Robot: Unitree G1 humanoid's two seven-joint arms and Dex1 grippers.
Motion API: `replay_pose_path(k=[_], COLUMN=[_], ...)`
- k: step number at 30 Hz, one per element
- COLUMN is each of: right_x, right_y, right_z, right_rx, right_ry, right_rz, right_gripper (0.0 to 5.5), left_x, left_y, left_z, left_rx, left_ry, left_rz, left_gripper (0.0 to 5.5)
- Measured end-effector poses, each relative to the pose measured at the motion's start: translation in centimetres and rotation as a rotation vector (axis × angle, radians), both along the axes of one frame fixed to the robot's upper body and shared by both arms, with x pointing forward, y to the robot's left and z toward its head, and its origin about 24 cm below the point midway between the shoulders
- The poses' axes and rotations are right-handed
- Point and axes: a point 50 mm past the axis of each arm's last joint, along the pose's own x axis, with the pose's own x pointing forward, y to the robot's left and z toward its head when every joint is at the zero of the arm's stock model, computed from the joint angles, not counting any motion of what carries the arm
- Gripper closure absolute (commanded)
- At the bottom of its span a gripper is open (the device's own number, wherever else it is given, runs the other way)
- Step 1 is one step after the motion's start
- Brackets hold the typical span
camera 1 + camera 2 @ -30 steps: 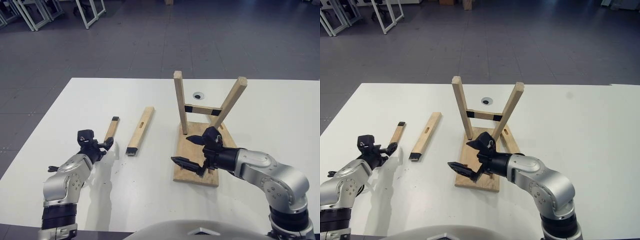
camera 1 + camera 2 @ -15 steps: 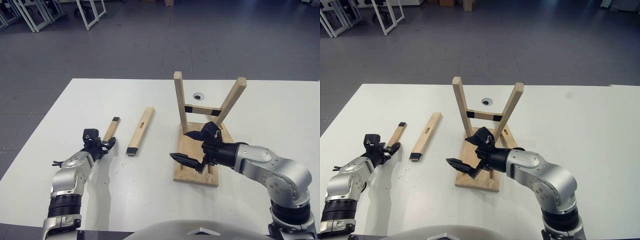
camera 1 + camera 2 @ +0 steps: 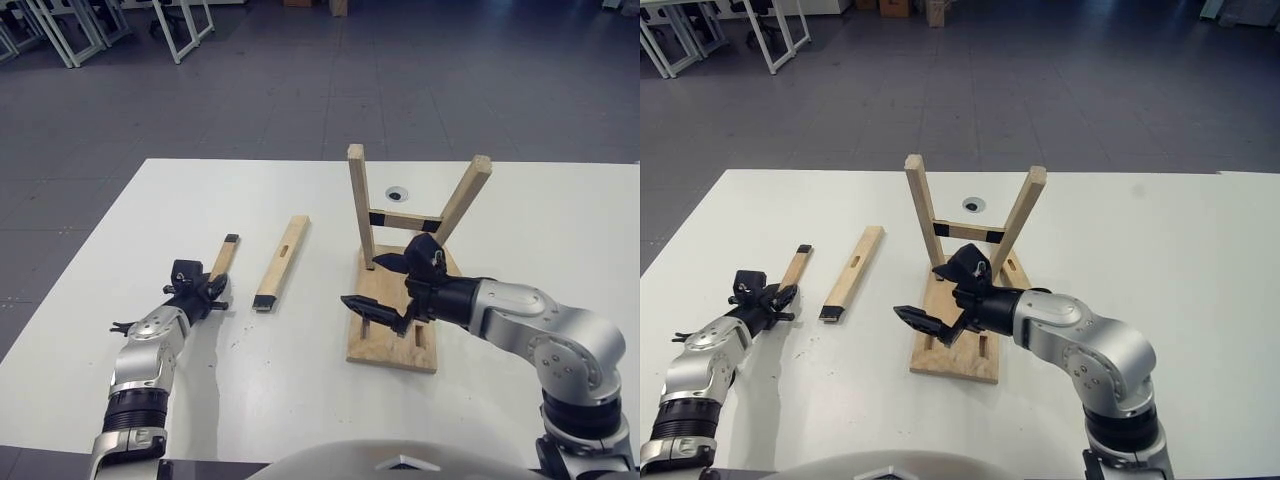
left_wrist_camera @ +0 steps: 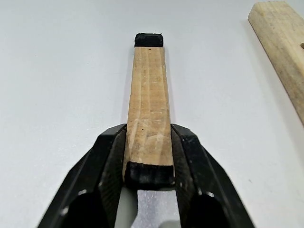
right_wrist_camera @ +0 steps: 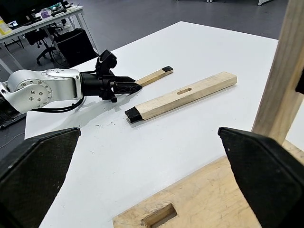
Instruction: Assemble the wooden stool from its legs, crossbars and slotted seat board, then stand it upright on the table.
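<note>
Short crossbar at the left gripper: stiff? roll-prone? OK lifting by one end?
The short crossbar looks like solid squared wood, so likely stiff and unlikely to roll. The left gripper clamps just one end, so it may pivot when lifted.

The crossbar [image 3: 223, 258] lies left of the loose leg [image 3: 281, 260], seat board [image 3: 380, 346] farther right.

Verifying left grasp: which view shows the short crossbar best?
Left wrist view: short crossbar close up, its black-capped end clamped in the left gripper. Eye views show it small; right wrist view, far off.
</note>
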Motion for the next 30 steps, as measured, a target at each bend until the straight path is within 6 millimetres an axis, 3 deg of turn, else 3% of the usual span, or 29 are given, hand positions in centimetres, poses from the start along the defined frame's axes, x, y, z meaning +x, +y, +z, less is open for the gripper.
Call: replay_pose_path(k=[3,5,6,9,15,24,30], right_x=[1.0,2.3,2.7,4.5,5.6,6.0,6.1], right_y=[0.8,0.8,0.6,-0.3,1.3,2.5,3.2], right_z=[0.8,1.0,1.1,2.2,4.4,5.8,7.0], right_rx=[0.074,0.136,0.162,0.285,0.438,0.55,0.657], right_ry=[0.037,0.098,0.119,0.188,0.276,0.329,0.312], right_rz=[0.002,-0.063,-0.091,-0.183,-0.105,-0.026,0.03], right_gripper=[0.15,0.15,0.15,0.15,0.15,0.15,1.44], left_x=[-0.8,-2.0,-2.2,-2.8,-5.2,-6.4,-6.4], left_y=[-1.1,-4.7,-6.0,-9.4,-13.0,-15.8,-16.8], left_z=[0.1,1.1,1.9,7.3,10.3,13.8,13.2], left_rx=[0.016,-0.063,-0.08,-0.007,0.212,0.249,0.197], left_ry=[-0.059,-0.136,-0.174,-0.419,-0.606,-0.823,-0.798], left_rz=[0.072,0.018,-0.009,-0.122,-0.246,-0.346,-0.399], left_gripper=[4.18,4.18,4.18,4.18,4.18,4.18,4.18])
